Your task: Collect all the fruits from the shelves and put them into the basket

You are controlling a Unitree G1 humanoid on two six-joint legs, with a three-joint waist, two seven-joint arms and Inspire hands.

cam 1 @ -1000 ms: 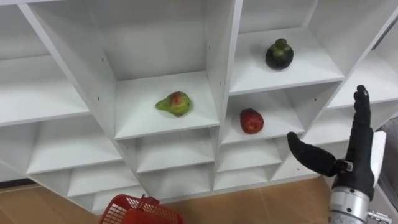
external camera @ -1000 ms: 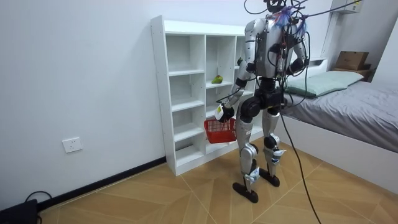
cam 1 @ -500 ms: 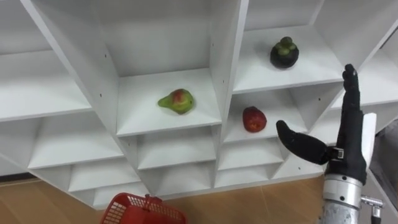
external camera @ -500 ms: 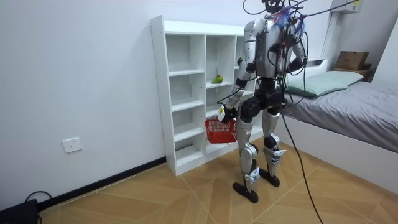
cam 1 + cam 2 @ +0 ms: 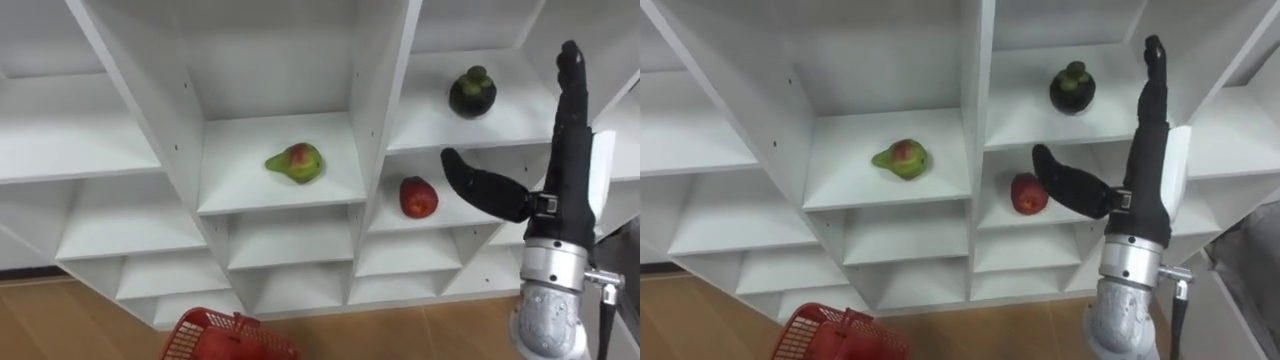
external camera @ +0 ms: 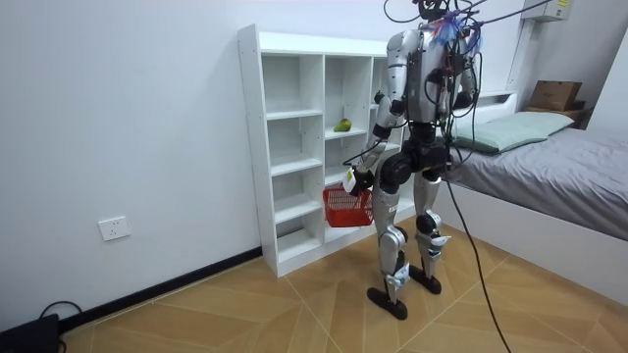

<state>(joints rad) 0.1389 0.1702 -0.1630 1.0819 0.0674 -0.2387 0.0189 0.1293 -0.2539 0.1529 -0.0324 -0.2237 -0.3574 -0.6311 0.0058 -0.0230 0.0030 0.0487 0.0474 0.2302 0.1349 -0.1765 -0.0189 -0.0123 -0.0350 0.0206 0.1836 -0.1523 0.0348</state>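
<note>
The robot stood facing the white closet (image 5: 383, 90). Its right hand (image 5: 568, 170) was raised before the shelves, fingers straight and thumb spread wide, holding nothing. A red fruit (image 5: 419, 197) lay near the thumb, a dark fruit (image 5: 472, 92) on the shelf above, and a green-red fruit (image 5: 295, 163) in the next compartment left. The left hand (image 6: 350, 178) was closed on the handle of the red basket (image 5: 225, 335), which hung from it.

- Right hand (image 5: 563, 195): black fingers and thumb; white plate along its back.
- Wrist: ribbed silver cuff with a small bolt at the side; rounded silver forearm below it.
- Left hand (image 6: 350, 180): dark, with a small white tag.
- Torso and limbs: silver-grey shells, black at the waist and joints.
- Head: tangle of dark and coloured cables; one dark cable runs down to the floor.
</note>
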